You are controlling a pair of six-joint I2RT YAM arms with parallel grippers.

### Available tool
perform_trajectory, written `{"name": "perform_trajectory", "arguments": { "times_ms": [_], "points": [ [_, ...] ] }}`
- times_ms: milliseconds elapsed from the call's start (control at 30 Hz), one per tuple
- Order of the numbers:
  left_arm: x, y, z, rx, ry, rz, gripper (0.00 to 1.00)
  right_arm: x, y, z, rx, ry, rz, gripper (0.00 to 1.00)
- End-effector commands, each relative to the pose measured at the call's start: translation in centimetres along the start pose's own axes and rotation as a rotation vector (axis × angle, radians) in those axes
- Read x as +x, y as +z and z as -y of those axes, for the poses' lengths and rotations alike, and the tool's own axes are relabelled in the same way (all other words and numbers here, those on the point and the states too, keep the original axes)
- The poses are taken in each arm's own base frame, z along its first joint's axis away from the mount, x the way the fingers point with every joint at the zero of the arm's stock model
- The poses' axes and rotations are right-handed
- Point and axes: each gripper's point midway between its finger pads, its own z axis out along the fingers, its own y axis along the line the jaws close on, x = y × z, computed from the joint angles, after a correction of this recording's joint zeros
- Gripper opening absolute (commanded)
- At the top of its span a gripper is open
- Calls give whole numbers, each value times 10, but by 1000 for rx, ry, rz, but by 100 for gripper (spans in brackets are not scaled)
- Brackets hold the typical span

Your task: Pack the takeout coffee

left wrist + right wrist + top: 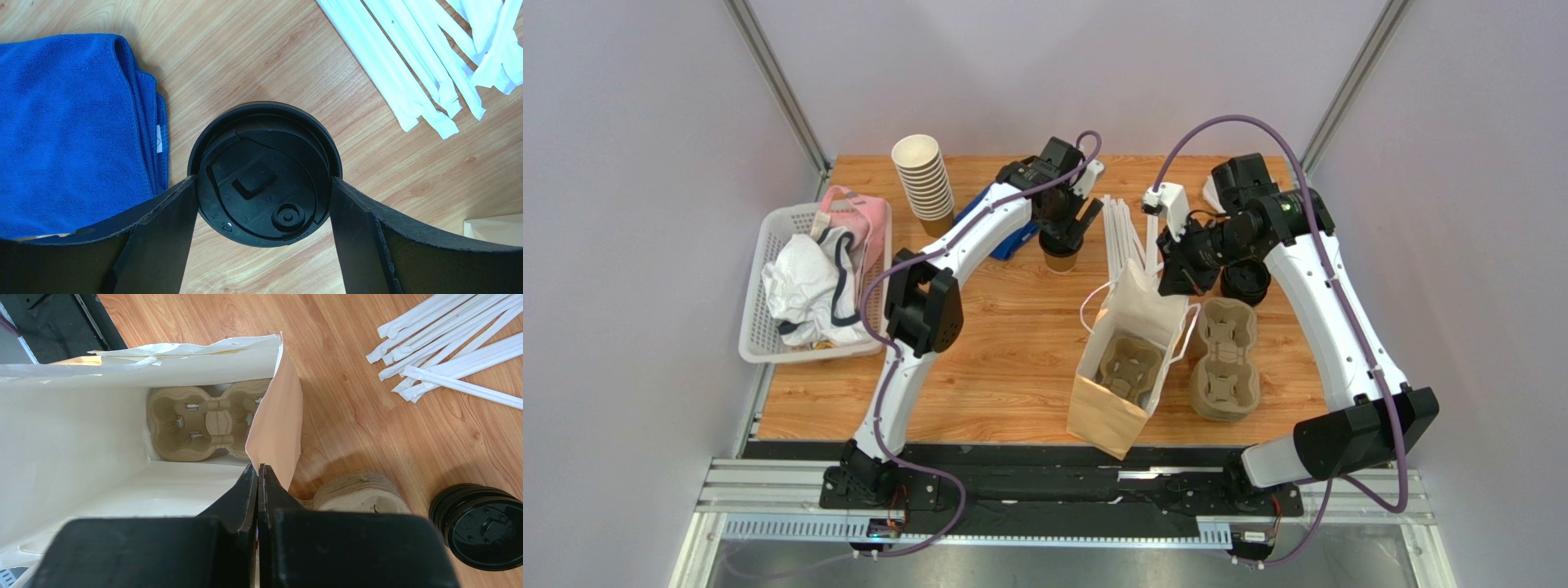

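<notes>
The takeout coffee [1060, 252] stands at the back middle of the table; from above I see its round black lid [264, 174]. My left gripper [1064, 230] [264, 181] is lowered over it, jaws wide, one finger at each side of the lid's rim. Whether they press on it I cannot tell. The brown paper bag [1109, 410] stands open mid-table with a pulp cup carrier [205, 422] at its bottom. My right gripper [1167, 272] [259, 468] is shut on the bag's [61, 435] back rim and holds it open.
Wrapped white straws [1122, 239] [423, 67] lie right of the coffee, behind the bag. A blue cloth [67, 128] lies left of the cup. Stacked carriers [1225, 361], loose black lids [485, 527], a stack of lidless cups [925, 184] and a white basket [762, 331] of rags stand around.
</notes>
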Motion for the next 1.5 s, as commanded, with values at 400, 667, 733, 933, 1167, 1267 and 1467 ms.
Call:
{"name": "perform_trajectory", "arguments": {
  "times_ms": [400, 667, 733, 933, 1167, 1267, 1467],
  "points": [
    [-11, -89, 10, 49, 103, 77, 36, 22, -13, -27, -86, 90, -100, 0],
    [52, -162, 33, 177, 263, 110, 40, 17, -13, -29, -106, 64, -88, 0],
    [84, -165, 40, 214, 285, 94, 41, 14, -13, -29, -110, 59, -84, 0],
    [144, -154, 40, 204, 295, 67, 42, 8, -10, -33, -125, 35, -81, 0],
    [185, -137, 41, 195, 315, 22, 45, 5, -8, -34, -129, 22, -94, 0],
    [198, -137, 38, 184, 337, -2, 51, 3, -8, -33, -130, 21, -94, 0],
    [217, -138, 32, 172, 378, -77, 59, 3, -7, -34, -134, 26, -98, 0]
  ]
}}
